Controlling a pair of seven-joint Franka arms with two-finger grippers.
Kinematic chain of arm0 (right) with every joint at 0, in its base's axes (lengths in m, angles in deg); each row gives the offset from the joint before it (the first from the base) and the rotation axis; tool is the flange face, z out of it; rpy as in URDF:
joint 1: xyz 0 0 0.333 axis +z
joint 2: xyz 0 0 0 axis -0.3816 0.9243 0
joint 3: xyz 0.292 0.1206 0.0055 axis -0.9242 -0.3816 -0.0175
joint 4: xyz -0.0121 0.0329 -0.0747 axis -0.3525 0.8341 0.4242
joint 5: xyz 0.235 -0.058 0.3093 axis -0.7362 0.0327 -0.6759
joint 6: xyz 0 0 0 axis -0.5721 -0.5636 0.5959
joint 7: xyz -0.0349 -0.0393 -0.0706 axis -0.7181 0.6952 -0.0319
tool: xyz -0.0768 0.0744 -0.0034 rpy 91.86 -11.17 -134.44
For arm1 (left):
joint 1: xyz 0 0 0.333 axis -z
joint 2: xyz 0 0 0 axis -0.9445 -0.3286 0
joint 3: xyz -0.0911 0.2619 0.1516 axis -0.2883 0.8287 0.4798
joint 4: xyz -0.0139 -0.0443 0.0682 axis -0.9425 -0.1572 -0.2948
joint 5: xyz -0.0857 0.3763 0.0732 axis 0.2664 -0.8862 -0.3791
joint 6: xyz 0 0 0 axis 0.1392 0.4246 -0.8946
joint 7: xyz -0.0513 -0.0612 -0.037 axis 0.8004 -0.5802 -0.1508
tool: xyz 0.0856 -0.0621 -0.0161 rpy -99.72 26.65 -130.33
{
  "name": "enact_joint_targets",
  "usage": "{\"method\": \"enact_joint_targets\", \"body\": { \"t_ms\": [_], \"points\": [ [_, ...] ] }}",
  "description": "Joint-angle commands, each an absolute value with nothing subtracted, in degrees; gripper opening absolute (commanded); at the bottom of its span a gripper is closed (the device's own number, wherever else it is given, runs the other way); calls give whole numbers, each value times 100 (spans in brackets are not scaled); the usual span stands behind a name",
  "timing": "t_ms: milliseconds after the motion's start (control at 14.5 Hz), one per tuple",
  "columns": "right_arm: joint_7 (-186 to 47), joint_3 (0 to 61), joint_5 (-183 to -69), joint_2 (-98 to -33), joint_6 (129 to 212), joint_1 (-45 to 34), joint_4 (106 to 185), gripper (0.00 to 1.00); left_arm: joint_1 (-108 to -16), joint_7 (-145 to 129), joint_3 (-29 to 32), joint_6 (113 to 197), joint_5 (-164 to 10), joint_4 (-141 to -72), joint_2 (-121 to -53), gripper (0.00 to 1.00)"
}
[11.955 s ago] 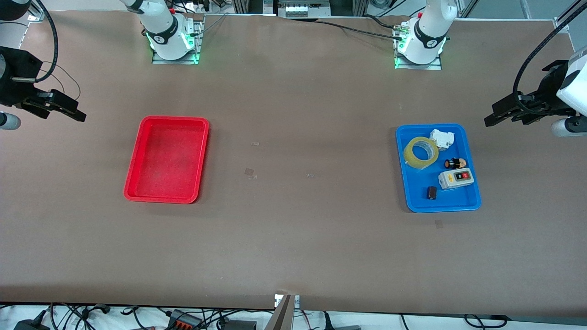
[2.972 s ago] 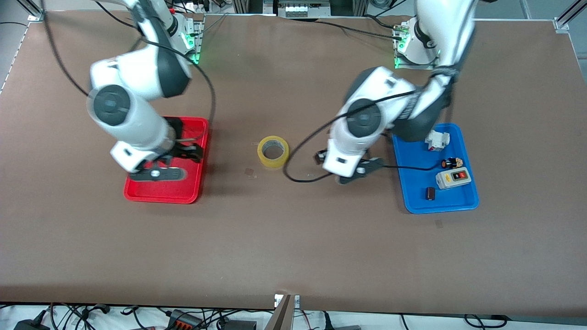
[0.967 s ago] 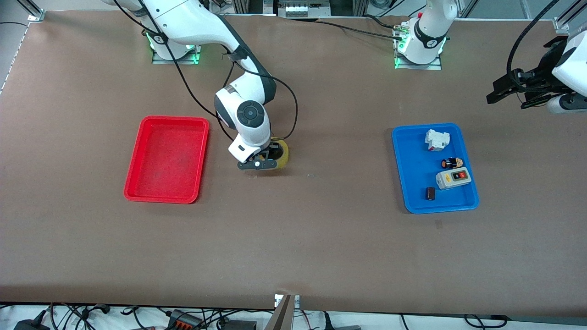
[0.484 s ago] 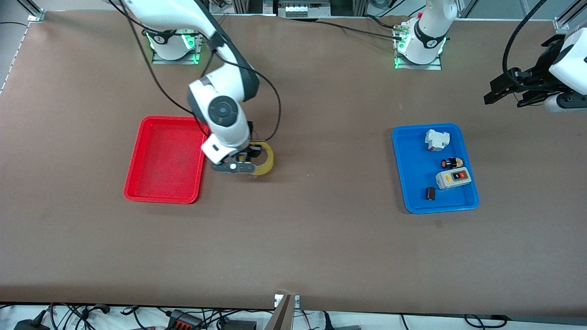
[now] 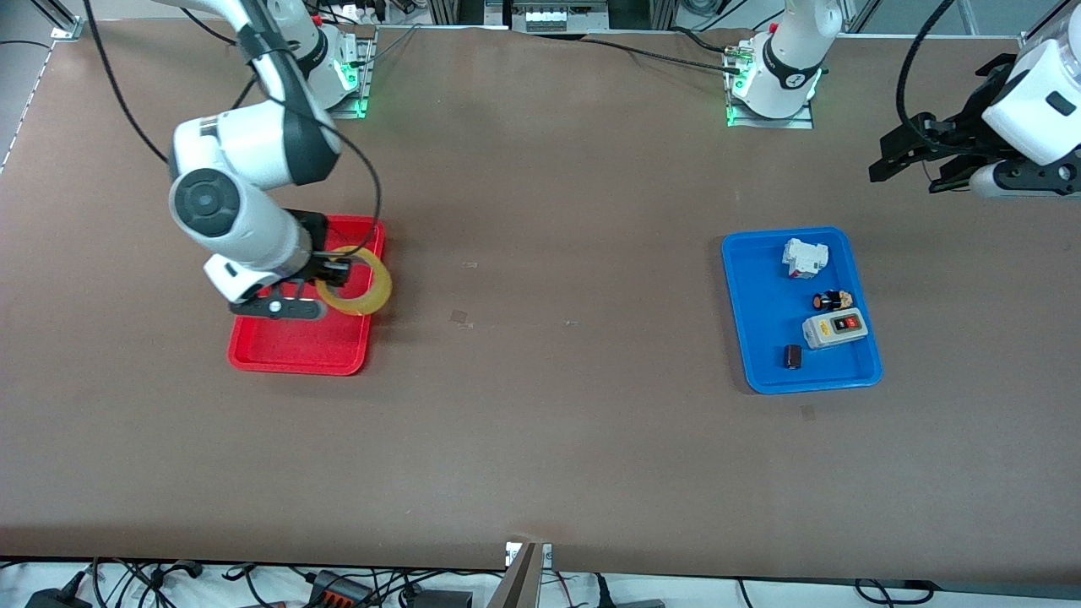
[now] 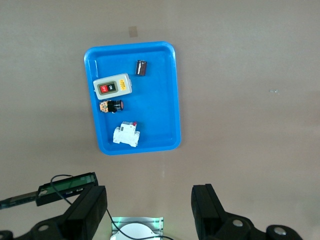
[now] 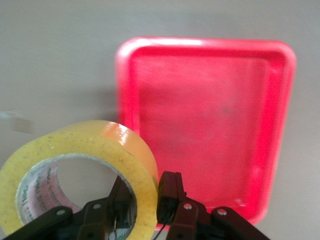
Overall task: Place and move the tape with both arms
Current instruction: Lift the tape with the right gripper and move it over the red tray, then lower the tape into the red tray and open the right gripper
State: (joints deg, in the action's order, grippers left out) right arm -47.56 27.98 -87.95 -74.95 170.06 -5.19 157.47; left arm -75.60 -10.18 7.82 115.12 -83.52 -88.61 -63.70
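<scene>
Brown matting covers the whole table (image 5: pixel 540 439), which fills the front view from edge to edge. Of the two arms, the right arm (image 5: pixel 245 194) is the largest thing in the frame, reaching down from its base at the upper left, while the left arm (image 5: pixel 1026 110) waits at the upper right edge, up off the table. At centre left lies the red tray (image 5: pixel 279 355), and at centre right the blue tray (image 5: pixel 764 338), which holds a white breaker (image 5: pixel 804 257), a grey switch box (image 5: pixel 836 328), a small black-and-tan knob (image 5: pixel 834 300) and a small black cylinder (image 5: pixel 792 355). The right gripper (image 5: pixel 334 272) hangs over the red tray's edge toward the middle of the table, its jaws pinched tight on the wall of the tape (image 5: pixel 355 280), one finger inside the ring's hole and one outside; the roll is up in the air, partly over the tray and partly over the bare matting. The left gripper (image 6: pixel 150 212) has its jaws spread wide and carries nothing. Judging by this, the tape has left the blue tray and the carry to the red tray is nearly finished; what seems left is to bring the roll fully over the tray, lower it and let go.
</scene>
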Motion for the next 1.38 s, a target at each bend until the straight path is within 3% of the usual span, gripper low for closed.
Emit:
{"method": "enact_joint_targets", "body": {
  "t_ms": [0,415,829,1037,1313],
  "points": [
    [-5393,2730,-8849,-7678,17185,-985,16239,0,-7538,-971,874,11443,-8297,-8727,-6476,100],
    [-6237,2730,-8849,-7564,18615,-1601,17337,0,-7635,-901,874,11487,-8437,-8701,-6511,100],
    [-6678,2722,-8849,-7107,19372,-1857,17523,5,-7635,-901,786,11496,-8631,-8648,-6493,100],
    [-6669,2722,-8849,-7019,19418,-1848,17497,26,-7635,-910,838,11740,-8684,-8666,-6484,100],
    [-6678,2722,-8849,-7098,19356,-1857,17260,69,-7644,-901,847,11786,-8684,-8745,-6441,100]
  ]
}}
